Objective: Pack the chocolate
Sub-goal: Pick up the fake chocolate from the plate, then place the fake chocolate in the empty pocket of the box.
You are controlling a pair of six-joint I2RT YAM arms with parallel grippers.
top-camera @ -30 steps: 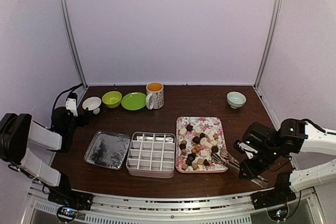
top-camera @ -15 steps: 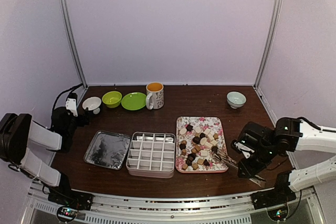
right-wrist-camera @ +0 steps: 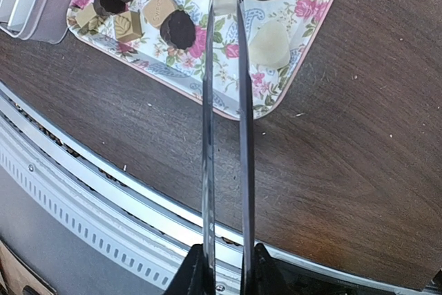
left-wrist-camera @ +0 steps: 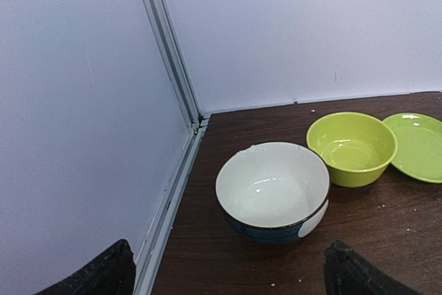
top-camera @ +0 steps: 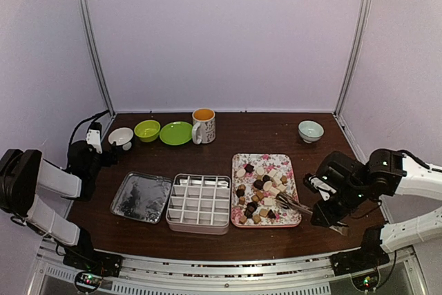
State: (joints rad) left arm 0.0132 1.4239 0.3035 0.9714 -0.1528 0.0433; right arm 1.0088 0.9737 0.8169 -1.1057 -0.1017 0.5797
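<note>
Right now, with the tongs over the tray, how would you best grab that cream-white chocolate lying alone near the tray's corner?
Pinch the cream-white chocolate across its rounded sides, probably coming straight down with the tongs: it's a low dome with bare tray around it for the tips.

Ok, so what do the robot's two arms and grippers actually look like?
Both arms have white shell links and black joints. A black cable loops above the left arm; small green lights show on the right arm. The left gripper and right gripper have black fingers.
</note>
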